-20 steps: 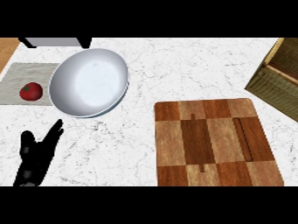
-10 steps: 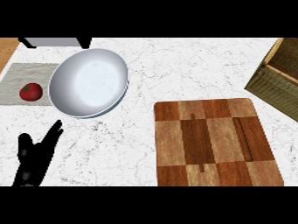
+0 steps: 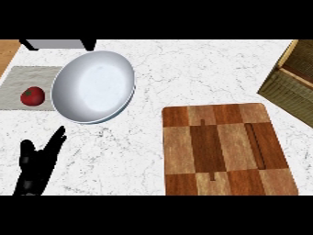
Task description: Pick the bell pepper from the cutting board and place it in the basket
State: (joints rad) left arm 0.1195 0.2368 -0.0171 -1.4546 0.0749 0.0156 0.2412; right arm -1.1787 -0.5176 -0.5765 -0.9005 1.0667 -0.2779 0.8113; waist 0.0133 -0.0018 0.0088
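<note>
My left hand (image 3: 35, 167) is resting, fingers straight, holding nothing; the red pepper (image 3: 32, 96) is lying just beyond it on a cloth (image 3: 13, 85), off the cutting board (image 3: 226, 149).

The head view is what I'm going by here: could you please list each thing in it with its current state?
Cutting board: flat on the counter, nothing on it.
Basket: at the right edge, partly out of view.
Plate: on the counter, overlapping the cloth's right edge.
Red item: resting on the grey cloth.
Left hand: open, resting lower left.
Right hand: not visible.
</note>
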